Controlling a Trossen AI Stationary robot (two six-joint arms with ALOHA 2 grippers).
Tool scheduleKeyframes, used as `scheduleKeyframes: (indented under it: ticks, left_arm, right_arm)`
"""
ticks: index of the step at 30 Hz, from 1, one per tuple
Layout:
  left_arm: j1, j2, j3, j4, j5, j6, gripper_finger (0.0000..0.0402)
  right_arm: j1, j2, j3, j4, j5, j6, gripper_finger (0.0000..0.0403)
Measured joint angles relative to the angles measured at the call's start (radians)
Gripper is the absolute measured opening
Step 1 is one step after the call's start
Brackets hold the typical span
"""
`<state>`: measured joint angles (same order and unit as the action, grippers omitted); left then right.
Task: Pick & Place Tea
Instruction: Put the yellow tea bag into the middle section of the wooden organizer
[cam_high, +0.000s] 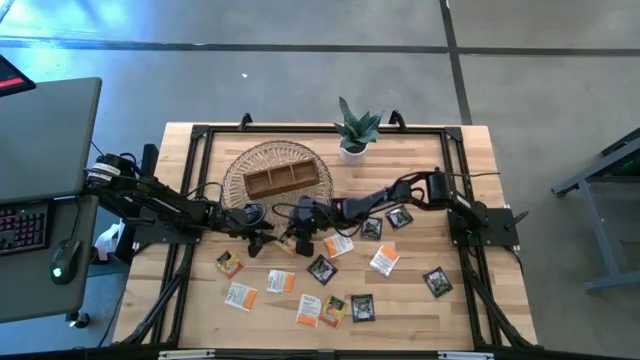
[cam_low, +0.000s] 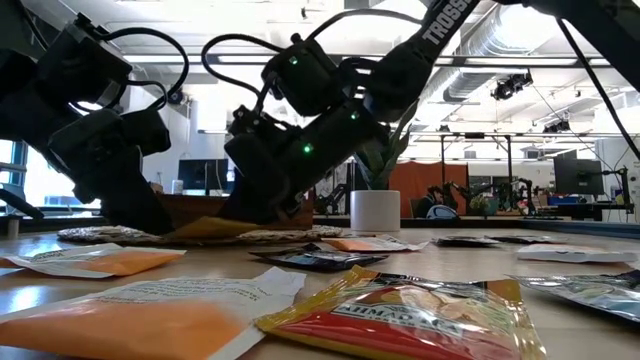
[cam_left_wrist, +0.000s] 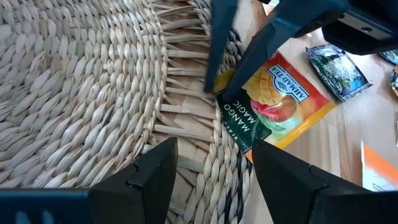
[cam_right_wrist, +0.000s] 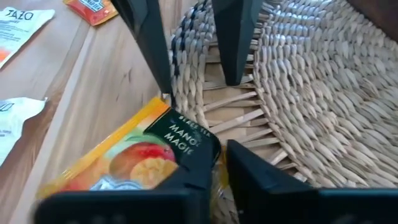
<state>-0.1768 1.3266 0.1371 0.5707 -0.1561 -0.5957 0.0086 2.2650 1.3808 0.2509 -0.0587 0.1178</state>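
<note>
Grasping the mango tea sachet (cam_right_wrist: 143, 155), the right tool (cam_right_wrist: 214, 165) should clear the wicker mat (cam_right_wrist: 311, 87) rim; left tool (cam_left_wrist: 214, 165) hovers released.

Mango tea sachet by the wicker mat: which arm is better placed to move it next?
The right. Its hand pinches the mango tea sachet by a corner at the wicker mat rim; the left hand hangs open over the mat, holding nothing.

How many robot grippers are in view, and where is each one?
2. The right gripper pinches a mango tea sachet at the woven mat's rim; the left gripper is open beside it.
</note>
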Motion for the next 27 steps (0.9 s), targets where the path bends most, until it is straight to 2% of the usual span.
scheduleKeyframes:
  ticks: [2, 6, 8, 15, 18, 20, 22, 24, 27]
  left_arm:
    - [0.0, 0.0, 0.0, 0.0, -0.008, -0.001, 0.0209]
    - [0.0, 0.0, 0.0, 0.001, -0.043, -0.004, 0.0209]
    - [0.0, -0.003, 0.0, 0.001, -0.061, -0.007, 0.0209]
    - [0.0, -0.054, -0.001, 0.008, -0.079, -0.011, 0.0209]
    - [0.0, -0.075, 0.0, 0.009, -0.068, -0.006, 0.0209]
    - [0.0, -0.079, 0.0, 0.015, -0.063, 0.009, 0.0209]
    - [0.0, -0.079, 0.0, 0.012, -0.059, 0.018, 0.0209]
    - [0.0, -0.079, 0.0, 0.01, -0.057, 0.02, 0.0209]
    - [0.0, -0.079, 0.0, 0.004, -0.056, 0.02, 0.0209]
  right_arm:
    - [-0.001, 0.0, 0.0, 0.011, 0.0, -0.003, 0.001]
    - [-0.002, -0.01, -0.003, 0.029, 0.01, -0.012, 0.0015]
    - [-0.001, -0.046, -0.004, -0.007, 0.055, -0.036, 0.0008]
    - [-0.008, -0.224, -0.003, -0.134, 0.456, -0.203, 0.0003]
    - [-0.027, -0.266, -0.003, -0.04, 0.592, -0.336, 0.0004]
    - [-0.051, -0.268, -0.001, 0.053, 0.587, -0.417, 0.0003]
    - [-0.086, -0.261, -0.001, 0.074, 0.495, -0.457, 0.0002]
    - [-0.125, -0.249, -0.001, 0.07, 0.419, -0.436, 0.0002]
    - [-0.17, -0.238, -0.003, 0.05, 0.388, -0.413, 0.0001]
